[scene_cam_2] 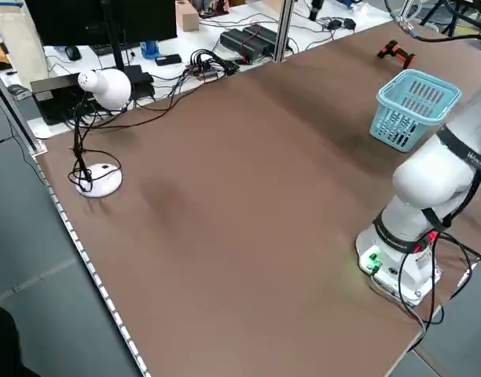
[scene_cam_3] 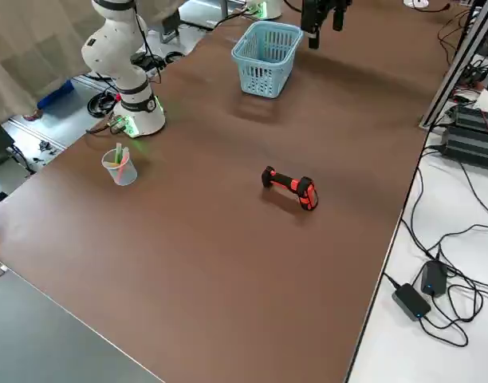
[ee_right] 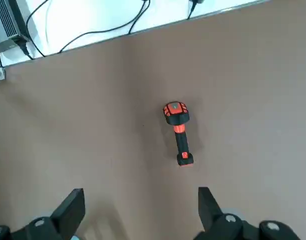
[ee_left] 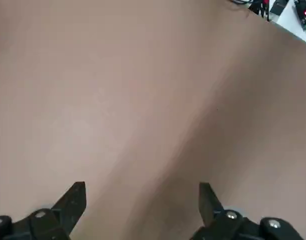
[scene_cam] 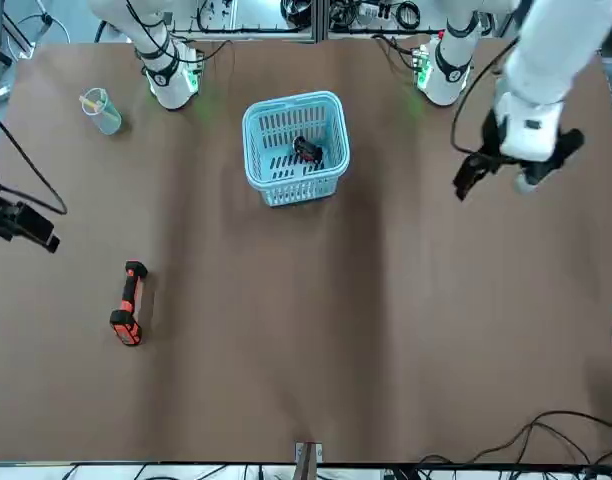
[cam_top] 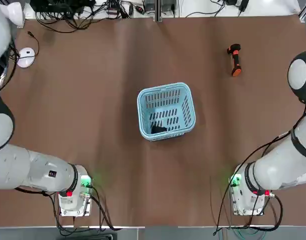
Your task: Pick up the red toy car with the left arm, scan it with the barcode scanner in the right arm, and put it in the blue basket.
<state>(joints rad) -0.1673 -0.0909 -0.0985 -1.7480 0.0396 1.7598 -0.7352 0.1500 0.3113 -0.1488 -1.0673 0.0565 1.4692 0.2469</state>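
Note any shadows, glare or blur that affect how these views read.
Top view: soft dark bands on the brown table; front view: shadow beside the barcode scanner; right side view: shadow below the blue basket; left wrist view: broad diagonal shadow, tabletop detail soft; right wrist view: bright, washed-out white surface beyond the table edge.

The left claw [ee_left: 143, 190] and right claw [ee_right: 141, 195] are showing black. Between them, the basket [scene_cam: 291, 99] is showing light blue, patterned with rows of slots. Beyond the right claw, the barcode scanner [ee_right: 182, 140] is mixing black with orange-red; below, the worktop [cam_top: 93, 100] is showing plain brown.
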